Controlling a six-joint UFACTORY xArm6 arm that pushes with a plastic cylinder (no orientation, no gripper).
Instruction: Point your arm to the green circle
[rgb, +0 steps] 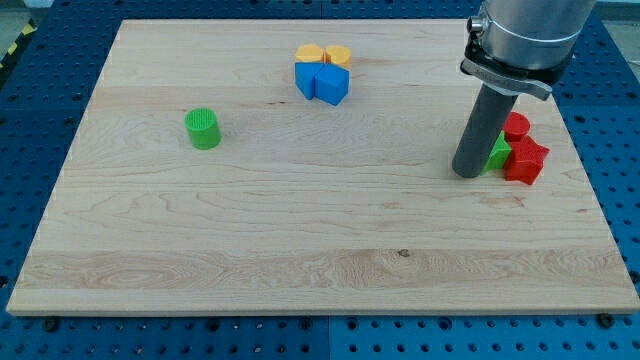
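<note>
The green circle (203, 128) is a short green cylinder standing alone on the left part of the wooden board (300, 230). My tip (467, 173) is at the lower end of the dark rod, far to the view's right of the green circle. The tip stands just left of a cluster of a green block (497, 153) and two red blocks (525, 160), and seems to touch the green one.
Near the view's top centre, two blue blocks (322, 82) sit together with an orange block (309, 53) and a yellow-orange block (338, 56) right behind them. The upper red block (516, 126) is partly hidden by the rod.
</note>
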